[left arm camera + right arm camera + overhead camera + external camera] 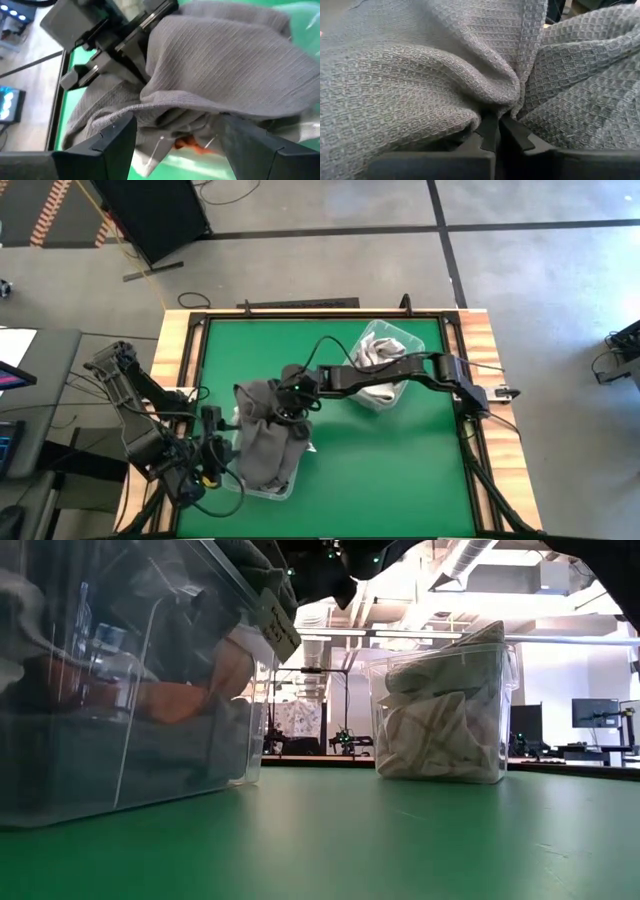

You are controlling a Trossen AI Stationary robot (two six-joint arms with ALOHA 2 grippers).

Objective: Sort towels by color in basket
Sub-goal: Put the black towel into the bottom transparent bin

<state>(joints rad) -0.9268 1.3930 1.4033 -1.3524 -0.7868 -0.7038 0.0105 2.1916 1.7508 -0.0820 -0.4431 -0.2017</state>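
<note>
Sorting looks well along, judging by what's binned. Right gripper (492,131) is pinched nearly shut on a fold of the grey towel (268,442), which drapes down from it over the near bin (262,488) directly below. In the right wrist view the cloth bunches into the narrow gap between the fingertips, so it's not let go yet. Under that towel, inside the same bin, a bit of rust orange cloth (189,144) shows, plus darker cloth I can't sort out through the plastic wall.

Far bin (440,715), off behind the right gripper along its own arm, holds pale folded towels (432,745), whitish/beige, stacked to the rim. No loose towels on the green table (400,470) as far as I can see, so prob. this grey one is the last or near last; left to do: release it and clear out.

Left gripper (176,145) sits just beside the near bin, fingers spread wide, holding nothing, pointed at the draped towel. It's close to the drop spot; the hanging cloth could brush it, and part of the towel hangs outside the bin rim.
</note>
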